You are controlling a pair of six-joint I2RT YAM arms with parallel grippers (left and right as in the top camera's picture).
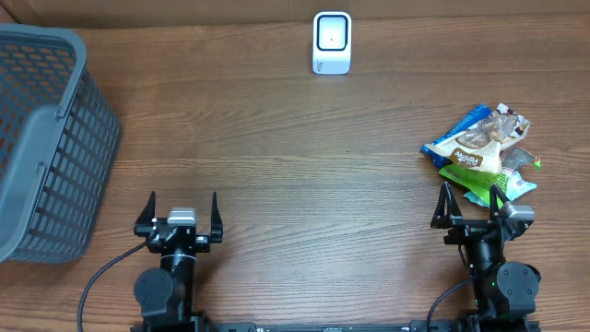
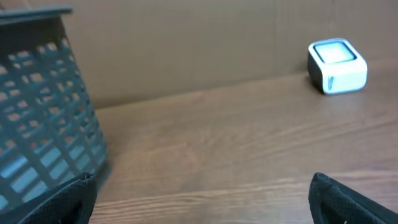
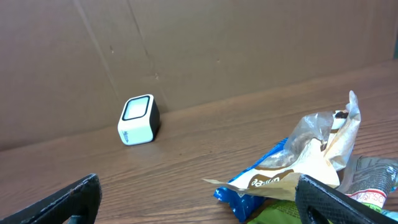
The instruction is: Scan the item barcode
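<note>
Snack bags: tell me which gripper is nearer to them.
Right. The right gripper sits open just at the near edge of the snack bags; the left gripper is far off on the other side, by the gray basket.

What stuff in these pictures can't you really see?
- Barcode on the snack packets: none shows in any view; they lie crumpled and stacked.
- Green packet: overhead, mostly under the others; right wrist, cut by the bottom edge.
- Basket: cut by the left edge, overhead and left wrist.
- Scanner lettering: too small, right wrist.
</note>
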